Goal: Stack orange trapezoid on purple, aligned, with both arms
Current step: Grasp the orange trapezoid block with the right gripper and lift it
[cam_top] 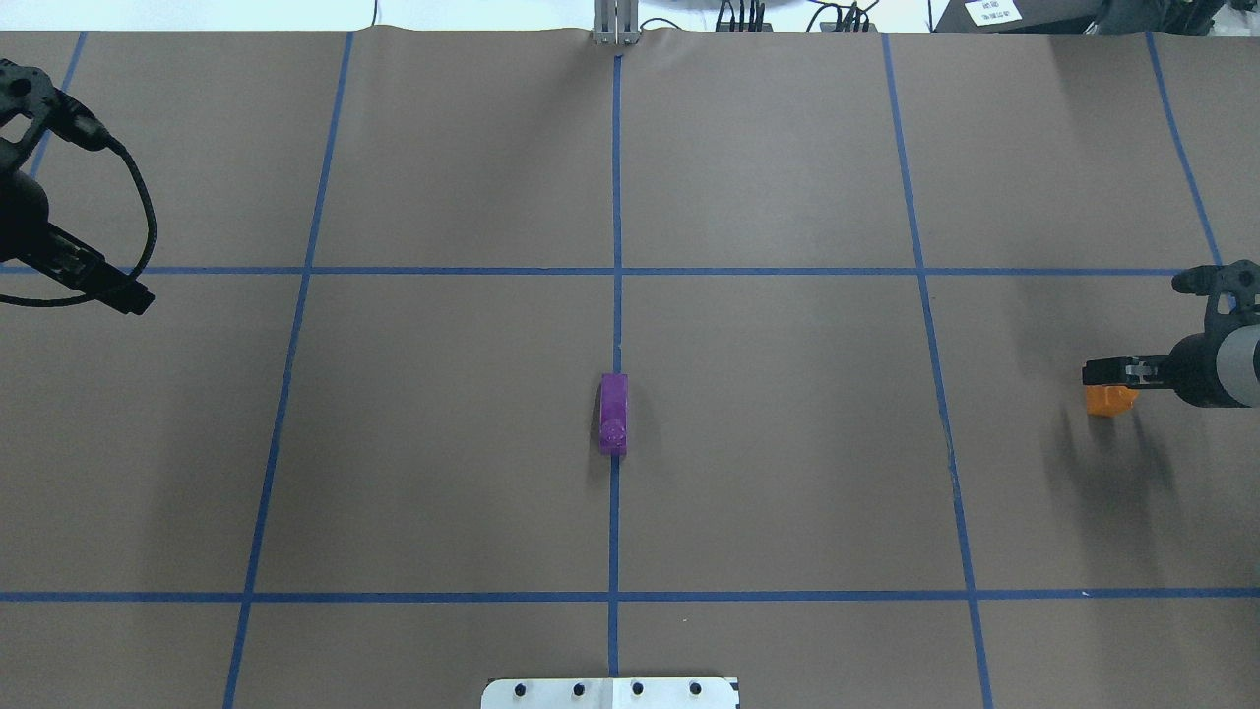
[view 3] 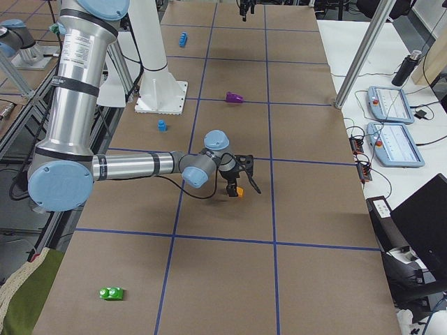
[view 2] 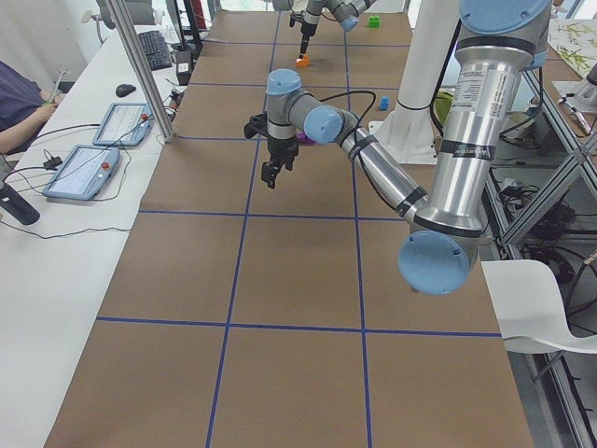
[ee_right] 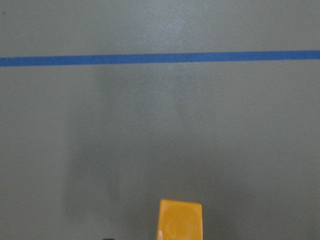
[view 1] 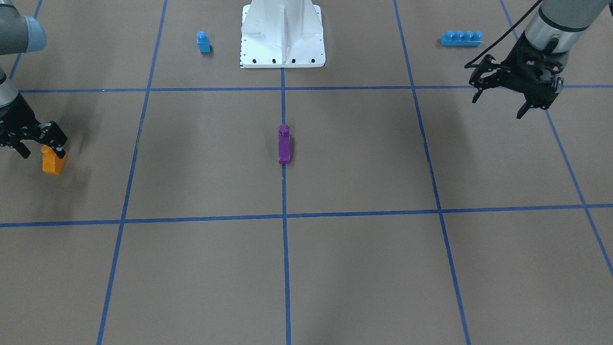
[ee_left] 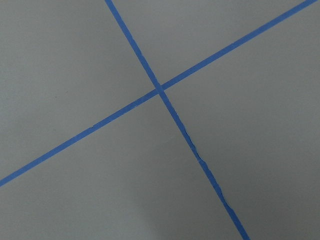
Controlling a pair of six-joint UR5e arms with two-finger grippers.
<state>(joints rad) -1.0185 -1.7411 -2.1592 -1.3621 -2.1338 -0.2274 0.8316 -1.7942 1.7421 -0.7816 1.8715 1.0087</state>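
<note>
The orange trapezoid (view 1: 53, 162) sits on the table on the robot's right side; it also shows in the overhead view (cam_top: 1106, 401) and at the bottom edge of the right wrist view (ee_right: 180, 220). My right gripper (view 1: 42, 151) is open, its fingers spread just over and around the block's top. The purple block (view 1: 284, 143) lies alone on the centre tape line (cam_top: 613, 414). My left gripper (view 1: 500, 103) is open and empty, held above the table far from both blocks. The left wrist view shows only bare table and tape lines.
A small blue single-stud block (view 1: 203, 42) and a long blue four-stud brick (view 1: 461, 38) lie either side of the white base pedestal (view 1: 282, 38). A green block (view 3: 112, 293) lies far off at the right end. Operator tablets (view 3: 391, 105) sit beyond the table edge.
</note>
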